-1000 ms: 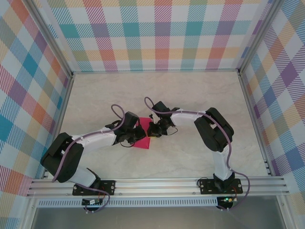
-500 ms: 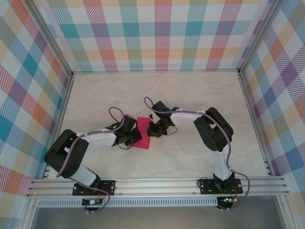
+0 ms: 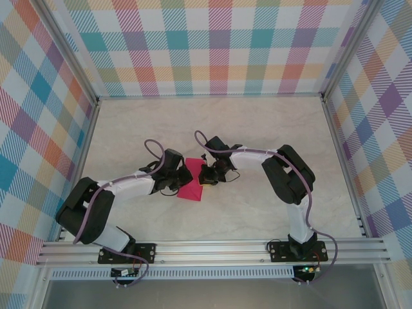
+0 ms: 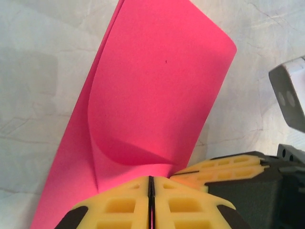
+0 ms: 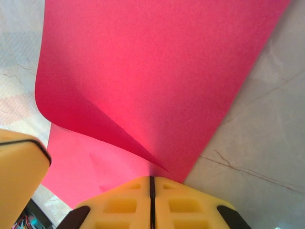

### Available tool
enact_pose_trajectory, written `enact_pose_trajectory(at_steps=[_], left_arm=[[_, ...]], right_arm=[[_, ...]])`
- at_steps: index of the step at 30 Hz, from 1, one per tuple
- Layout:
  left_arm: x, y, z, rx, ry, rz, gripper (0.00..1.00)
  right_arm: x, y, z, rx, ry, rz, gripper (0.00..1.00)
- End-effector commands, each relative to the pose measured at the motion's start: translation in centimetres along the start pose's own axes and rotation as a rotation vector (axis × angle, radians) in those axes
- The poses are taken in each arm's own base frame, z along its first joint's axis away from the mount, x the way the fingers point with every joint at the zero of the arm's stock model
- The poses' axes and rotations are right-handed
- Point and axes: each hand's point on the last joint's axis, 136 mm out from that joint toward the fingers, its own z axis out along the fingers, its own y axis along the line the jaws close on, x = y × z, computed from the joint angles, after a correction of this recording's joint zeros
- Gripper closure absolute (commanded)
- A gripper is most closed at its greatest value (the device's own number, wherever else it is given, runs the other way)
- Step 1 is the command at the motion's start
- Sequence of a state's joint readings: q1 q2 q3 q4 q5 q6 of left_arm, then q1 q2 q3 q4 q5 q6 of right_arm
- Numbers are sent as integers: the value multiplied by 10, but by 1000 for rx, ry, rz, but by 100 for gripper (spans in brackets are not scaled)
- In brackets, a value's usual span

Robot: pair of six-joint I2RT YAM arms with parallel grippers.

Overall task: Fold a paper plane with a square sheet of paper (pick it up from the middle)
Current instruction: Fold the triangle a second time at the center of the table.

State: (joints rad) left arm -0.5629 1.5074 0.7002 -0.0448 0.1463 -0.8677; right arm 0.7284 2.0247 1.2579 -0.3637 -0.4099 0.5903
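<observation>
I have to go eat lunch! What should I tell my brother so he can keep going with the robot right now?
Left gripper: shut and sliding over the square sheet of paper.
Right gripper: shut on the same sheet, close beside the left one.
Paper: in the middle of the table, bent over itself in a loose curl.
Done: sheet gripped and doubled over.
Left: no sharp crease shows yet. Press the fold flat, then make the nose and wing folds.

Overhead: left gripper (image 3: 180, 176) and right gripper (image 3: 206, 176) cover part of the square sheet of paper (image 3: 192, 189). Wrist cams: sheet cropped at top edge, pinched edge hidden in the grip.
</observation>
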Motion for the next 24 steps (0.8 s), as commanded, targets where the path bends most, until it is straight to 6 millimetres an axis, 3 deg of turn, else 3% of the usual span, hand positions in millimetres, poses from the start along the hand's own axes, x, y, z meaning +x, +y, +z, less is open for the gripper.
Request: enact_pose_trajectory(at_steps=[1, 9, 13, 17, 24], left_arm=[[-5, 9, 10, -50, 1, 15, 90], [-3, 45, 21, -159, -2, -3, 91], [-7, 22, 20, -25, 16, -26, 91], [-20, -5, 3, 64, -23, -6, 90], [-16, 18, 14, -19, -1, -12, 90]], right_arm=[[18, -38, 18, 130, 67, 56, 92], [18, -40, 20, 136, 70, 57, 92], [17, -41, 20, 138, 70, 57, 92], [17, -40, 20, 138, 70, 58, 92], [18, -42, 21, 140, 73, 60, 92]])
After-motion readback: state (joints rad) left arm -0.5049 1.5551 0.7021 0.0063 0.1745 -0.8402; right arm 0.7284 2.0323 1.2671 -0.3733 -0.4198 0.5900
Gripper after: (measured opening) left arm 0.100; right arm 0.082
